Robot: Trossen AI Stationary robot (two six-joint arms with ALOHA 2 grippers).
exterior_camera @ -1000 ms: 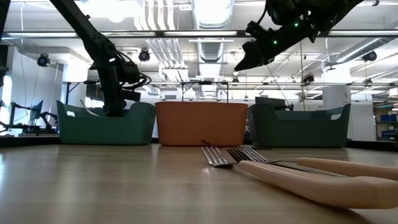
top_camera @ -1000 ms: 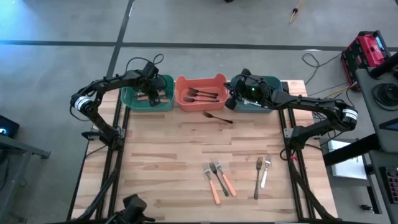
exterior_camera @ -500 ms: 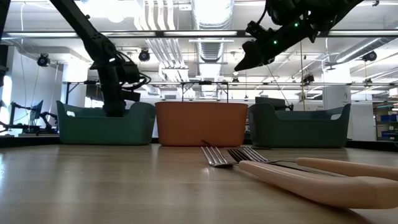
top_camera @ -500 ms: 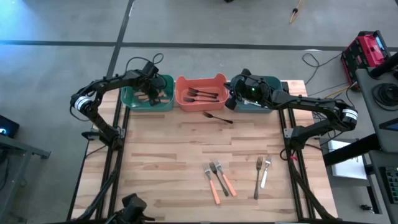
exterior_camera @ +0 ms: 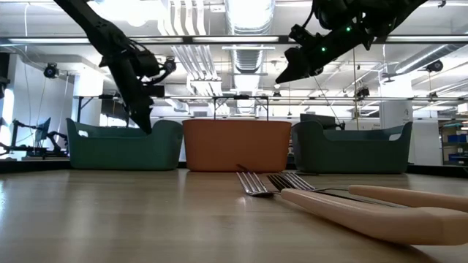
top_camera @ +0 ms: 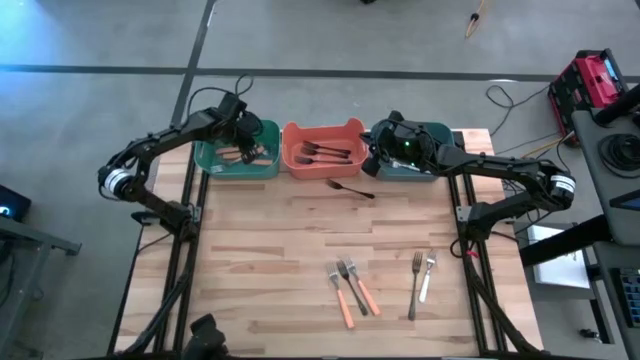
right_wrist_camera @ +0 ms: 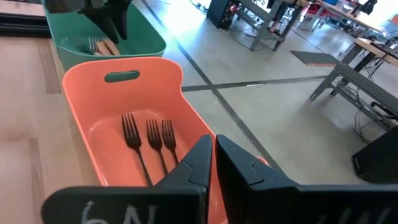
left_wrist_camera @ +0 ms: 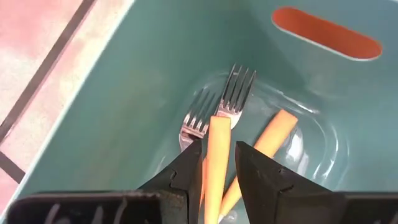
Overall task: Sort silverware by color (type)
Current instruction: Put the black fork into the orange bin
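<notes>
My left gripper [left_wrist_camera: 217,146] hangs open above the green bin [top_camera: 215,158] at the table's far left, fingertips just over its rim [exterior_camera: 146,126]. At least three orange-handled forks [left_wrist_camera: 236,93] lie on that bin's floor beneath it; one handle shows through the gap between the fingers. Three dark forks [right_wrist_camera: 149,140] lie in the orange bin [top_camera: 322,135]. My right gripper [top_camera: 370,165] is shut and holds nothing, raised between the orange bin and the teal bin [top_camera: 425,168]. A dark fork [top_camera: 350,188] lies on the table in front of the orange bin.
Near the table's front edge lie three forks together [top_camera: 352,290], two orange-handled and one dark, and a pair [top_camera: 421,280] to their right. The three bins stand in a row along the far edge. Bare wood lies between the bins and the forks.
My left gripper has risen out of the green bin, its fingertips coming up from inside to just above the rim, and has tipped a little. The orange-handled forks stay on the bin's floor.
</notes>
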